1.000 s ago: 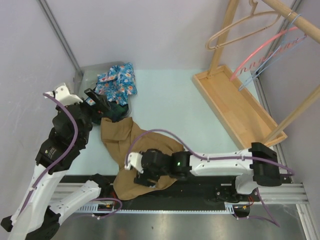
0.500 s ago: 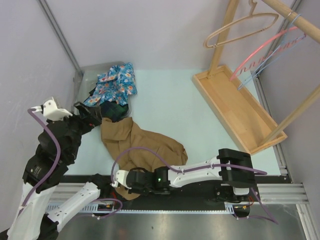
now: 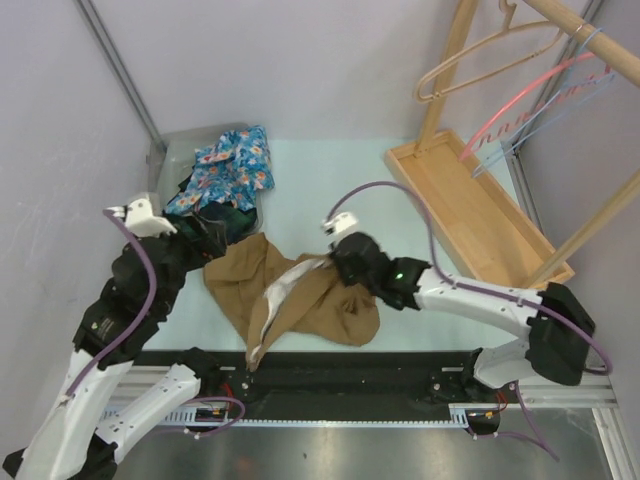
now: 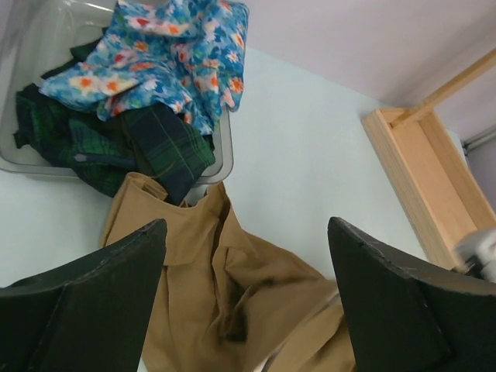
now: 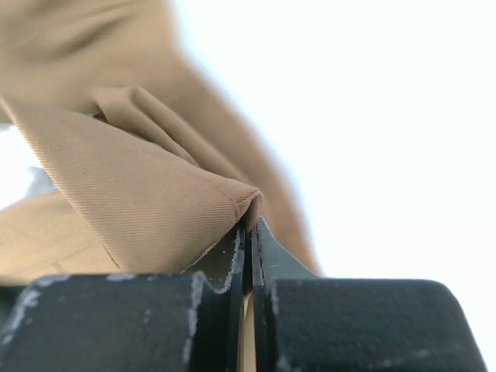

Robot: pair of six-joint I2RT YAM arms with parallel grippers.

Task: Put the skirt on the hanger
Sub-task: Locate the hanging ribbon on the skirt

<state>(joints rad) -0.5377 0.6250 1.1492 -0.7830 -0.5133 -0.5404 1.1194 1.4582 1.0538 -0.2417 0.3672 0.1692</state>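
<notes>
Right wrist: jaws tight on skirt

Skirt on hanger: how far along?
Done: right gripper shut on a fold of the skirt. In hand: skirt mostly lies on the table; left gripper open high above the table. Left: all the hanging; hangers bare.

The tan fabric skirt lies crumpled on the pale worktop at lower centre, with a pale lining strip turned out. One fold is pinched in the right end effector. The beige hanger hangs tilted at upper right.
</notes>
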